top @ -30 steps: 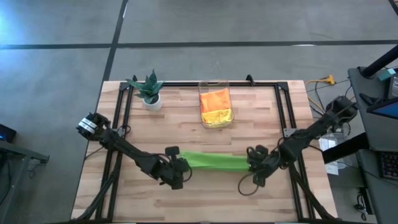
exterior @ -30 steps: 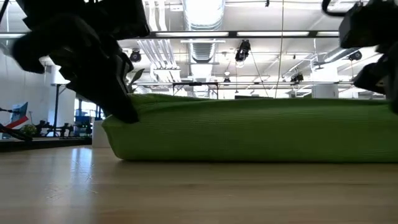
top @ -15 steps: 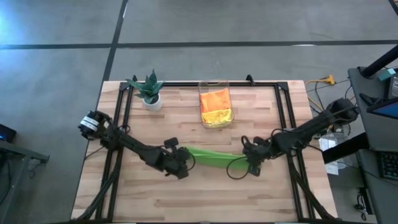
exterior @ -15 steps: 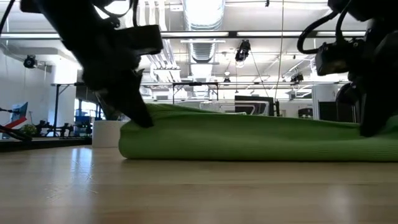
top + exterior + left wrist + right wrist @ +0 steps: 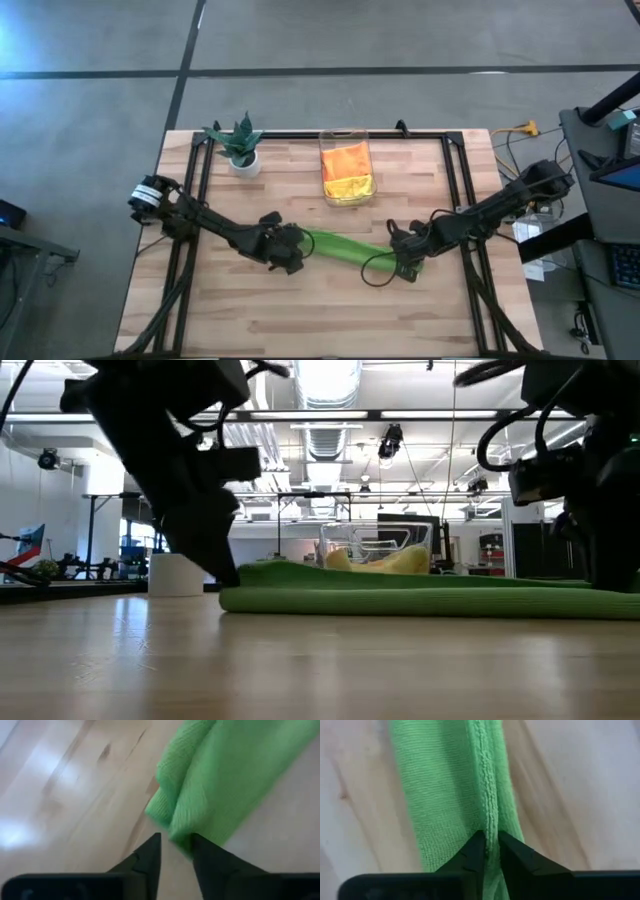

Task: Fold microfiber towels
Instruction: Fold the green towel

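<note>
- Left wrist view: left gripper (image 5: 175,847) fingers slightly parted, green towel (image 5: 220,775) edge between them.
- Right gripper (image 5: 490,845) fingertips pinch the towel's seam.

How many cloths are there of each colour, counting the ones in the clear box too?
Green towel: 1, lying on the table between the two grippers
Orange towel: 1, in the clear bin
Yellow towel: 1, in the same bin
Total: 3 visible

Green towel (image 5: 345,247) between both pincers.
</note>
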Action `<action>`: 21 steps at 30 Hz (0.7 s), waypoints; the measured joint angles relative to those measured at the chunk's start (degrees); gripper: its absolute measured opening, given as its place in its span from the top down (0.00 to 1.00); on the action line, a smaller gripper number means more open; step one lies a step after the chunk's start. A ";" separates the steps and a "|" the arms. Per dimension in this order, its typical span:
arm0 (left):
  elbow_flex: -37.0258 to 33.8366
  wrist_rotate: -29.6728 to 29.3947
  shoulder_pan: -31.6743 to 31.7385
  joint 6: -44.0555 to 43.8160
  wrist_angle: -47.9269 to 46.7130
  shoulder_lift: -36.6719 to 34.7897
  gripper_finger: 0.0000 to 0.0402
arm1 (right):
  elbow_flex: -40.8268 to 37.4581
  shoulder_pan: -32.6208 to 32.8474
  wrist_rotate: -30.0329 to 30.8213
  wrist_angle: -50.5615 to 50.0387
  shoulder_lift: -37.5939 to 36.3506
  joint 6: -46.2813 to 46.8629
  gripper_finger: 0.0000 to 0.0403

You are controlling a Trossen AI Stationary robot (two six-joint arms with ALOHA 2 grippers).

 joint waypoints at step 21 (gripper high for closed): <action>-0.67 -1.86 0.55 -2.99 -2.23 -9.47 0.60 | 0.00 -4.61 3.58 -3.33 -13.55 0.55 0.67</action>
